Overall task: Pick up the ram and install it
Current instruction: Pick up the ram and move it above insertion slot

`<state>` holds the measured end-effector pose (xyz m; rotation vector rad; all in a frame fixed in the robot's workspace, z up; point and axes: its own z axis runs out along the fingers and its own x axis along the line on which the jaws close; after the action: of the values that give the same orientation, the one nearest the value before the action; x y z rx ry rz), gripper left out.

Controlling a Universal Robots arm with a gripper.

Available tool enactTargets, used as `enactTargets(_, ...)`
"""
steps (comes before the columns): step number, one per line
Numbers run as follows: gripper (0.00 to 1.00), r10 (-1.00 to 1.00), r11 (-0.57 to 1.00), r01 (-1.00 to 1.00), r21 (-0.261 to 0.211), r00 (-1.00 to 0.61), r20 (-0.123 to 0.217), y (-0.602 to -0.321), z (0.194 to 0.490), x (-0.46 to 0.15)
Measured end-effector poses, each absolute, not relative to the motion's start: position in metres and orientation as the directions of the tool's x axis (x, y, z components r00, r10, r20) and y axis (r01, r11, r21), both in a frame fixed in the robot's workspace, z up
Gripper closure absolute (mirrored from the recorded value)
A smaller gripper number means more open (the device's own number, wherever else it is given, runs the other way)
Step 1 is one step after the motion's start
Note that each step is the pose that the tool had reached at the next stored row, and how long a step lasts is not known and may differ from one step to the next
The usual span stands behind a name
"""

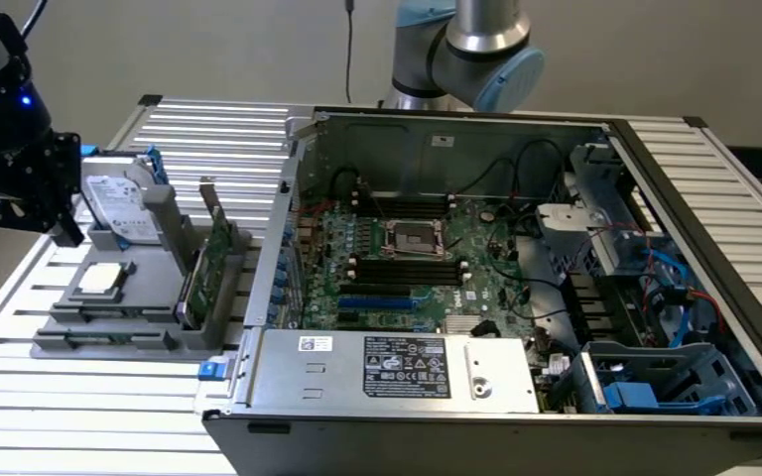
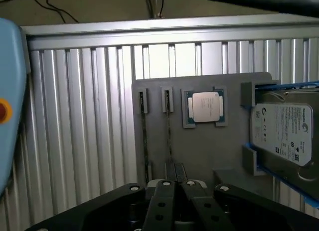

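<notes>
- My gripper [image 2: 175, 187] has its fingers pressed together and nothing between them; it hangs above the grey holder [image 2: 209, 151] at the exterior view's left, outside the computer case [image 1: 460, 121]
- The ram [image 2: 168, 136] stands on edge in a narrow slot of that holder, so I see only its thin top edge as a dark line; a second slot just beside it seems to hold another stick, though I cannot be sure
- The processor chip [image 2: 206, 107] lies flat in its own recess near the slots, and the hard drive [image 2: 281, 134] sits in blue rails beyond it
- In the exterior view a wider green expansion card [image 1: 215, 263] stands upright on the holder's side nearest the case; that is not my part
- I judge the ram light, stiff and thin, but fragile: the board could flex or crack under a skewed pull, and its chips and contact edge should stay untouched
- The best hold, as I read it, is across the two flat faces near the middle of the exposed top edge, with a modest squeeze, since the smooth faces may slip
- The motherboard [image 1: 408, 268] lies open inside the case, well apart from the ram
</notes>
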<state>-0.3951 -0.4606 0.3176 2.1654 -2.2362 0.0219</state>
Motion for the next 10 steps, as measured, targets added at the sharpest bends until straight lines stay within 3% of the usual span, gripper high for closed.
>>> enactTargets(4, 0.88, -0.999, 0.020, -1.000, 0.010, -0.020, 0.031, -0.4608, 0.3176, -0.3952)
enactTargets(6, 0.76, -0.999, 0.015, -1.000, 0.010, -0.014, 0.031, -0.4610, 0.3173, -0.3953)
enactTargets(9, 0.70, -1.000, 0.000, -1.000, 0.010, 0.000, 0.031, -0.4614, 0.3143, -0.3953)
enactTargets(10, 0.64, -0.999, -0.005, -1.000, 0.011, 0.005, 0.031, -0.4615, 0.3128, -0.3954)
